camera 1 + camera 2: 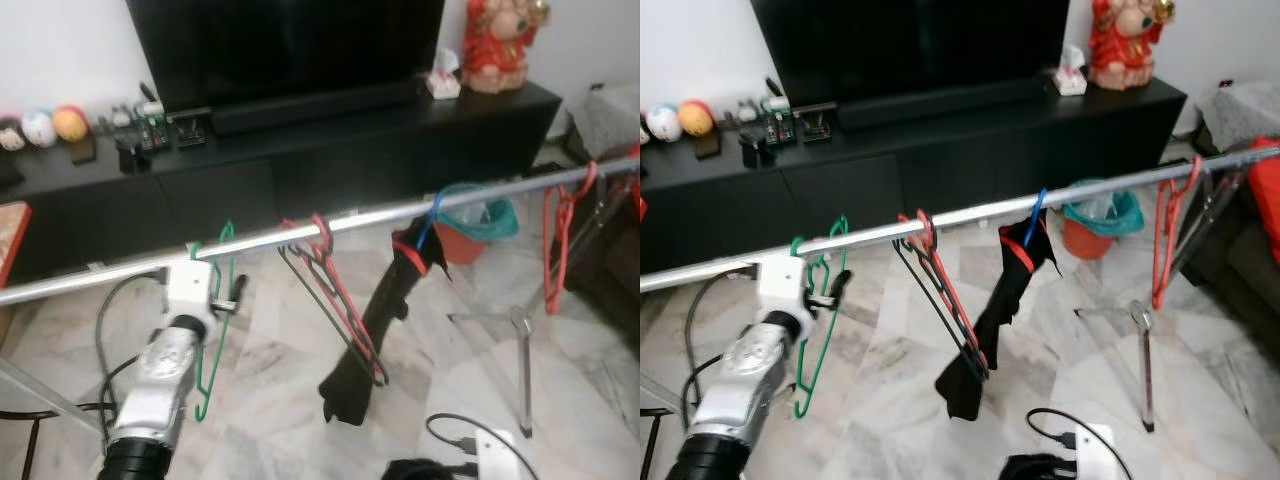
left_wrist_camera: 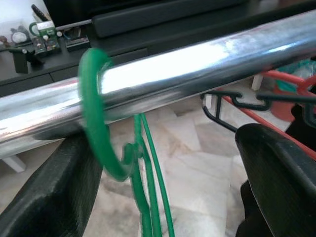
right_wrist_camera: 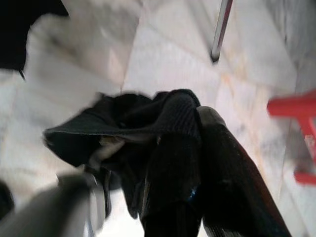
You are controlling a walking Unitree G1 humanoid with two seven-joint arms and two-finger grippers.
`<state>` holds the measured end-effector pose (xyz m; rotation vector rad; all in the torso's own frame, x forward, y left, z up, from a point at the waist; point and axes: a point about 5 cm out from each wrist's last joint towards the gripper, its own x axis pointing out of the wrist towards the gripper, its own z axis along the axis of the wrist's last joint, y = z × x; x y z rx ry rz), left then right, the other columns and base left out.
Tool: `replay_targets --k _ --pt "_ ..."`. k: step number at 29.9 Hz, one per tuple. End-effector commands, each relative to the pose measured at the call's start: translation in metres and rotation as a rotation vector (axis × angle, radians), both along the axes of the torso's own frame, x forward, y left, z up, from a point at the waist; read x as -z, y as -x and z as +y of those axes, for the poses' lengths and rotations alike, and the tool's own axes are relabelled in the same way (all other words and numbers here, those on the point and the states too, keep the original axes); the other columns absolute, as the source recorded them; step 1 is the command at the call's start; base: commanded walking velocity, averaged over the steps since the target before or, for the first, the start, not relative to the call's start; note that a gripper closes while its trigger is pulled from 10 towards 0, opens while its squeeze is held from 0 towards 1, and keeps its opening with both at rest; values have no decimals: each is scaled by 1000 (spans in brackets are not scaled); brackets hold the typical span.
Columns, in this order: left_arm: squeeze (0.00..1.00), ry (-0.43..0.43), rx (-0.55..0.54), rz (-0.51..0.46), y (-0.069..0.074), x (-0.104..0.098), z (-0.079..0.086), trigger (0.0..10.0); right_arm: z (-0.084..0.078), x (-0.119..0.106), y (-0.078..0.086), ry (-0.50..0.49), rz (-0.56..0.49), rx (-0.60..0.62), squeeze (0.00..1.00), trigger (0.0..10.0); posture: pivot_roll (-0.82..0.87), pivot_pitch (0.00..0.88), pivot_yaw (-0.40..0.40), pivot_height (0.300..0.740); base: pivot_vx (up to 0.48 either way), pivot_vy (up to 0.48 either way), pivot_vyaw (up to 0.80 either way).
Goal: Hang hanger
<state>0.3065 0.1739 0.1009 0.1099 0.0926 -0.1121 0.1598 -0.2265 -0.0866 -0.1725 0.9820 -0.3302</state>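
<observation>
Green hanger (image 1: 212,330) is hooked over the silver rail (image 1: 400,213), hook fully on, body hanging straight down toward the marble floor (image 1: 270,380). Left gripper (image 2: 163,163) is up at the rail with fingers (image 2: 49,197) spread wide either side of the hook, not touching the hanger; right gripper (image 3: 197,163) is down low with its fingers pinched on a bunch of black fabric (image 3: 123,128). Further along the rail: red and black hangers (image 1: 335,290), black garment (image 1: 375,330) on a blue hanger (image 1: 430,222), another red hanger (image 1: 558,240); TV cabinet (image 1: 300,170) behind.
</observation>
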Motion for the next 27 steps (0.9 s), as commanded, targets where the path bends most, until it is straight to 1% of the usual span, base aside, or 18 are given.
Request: replay_targets --k 1,7,17,19,23,24,25,26,27 --pt "0 -40 -51 -13 0 -4 16 10000 10 -1 -6 -23 -24 -13 0 10000 20 0 19 728 251 0 0" --pt "0 -61 -64 -5 0 -3 19 10000 10 -1 -7 -23 -25 -14 0 10000 20 0 21 728 0 0 0" --pt "0 -77 -50 23 -2 0 21 10000 12 -1 -8 -27 -30 -14 0 10000 19 0 29 728 0 0 0" --pt "0 -93 -47 39 -4 3 20 10000 12 -1 -8 -27 -33 -12 0 10000 19 0 30 728 0 0 0" --pt "0 -92 -52 52 -8 8 19 10000 13 -1 -9 -28 -36 -13 0 10000 16 0 34 728 0 0 0" --pt "0 -78 -53 61 -11 10 18 10000 14 -1 -9 -29 -36 -12 0 10000 15 0 35 728 0 0 0" --pt "0 -74 -47 68 -12 11 17 8627 14 -1 -9 -29 -37 -13 0 10000 13 0 36 728 0 0 0" --pt "0 -74 -44 70 -13 12 16 8627 14 -1 -9 -28 -38 -13 0 10000 13 0 36 728 0 0 0" --pt "0 -64 -35 79 -14 13 15 4157 14 -2 -9 -28 -39 -13 0 10000 13 0 36 728 0 0 0"
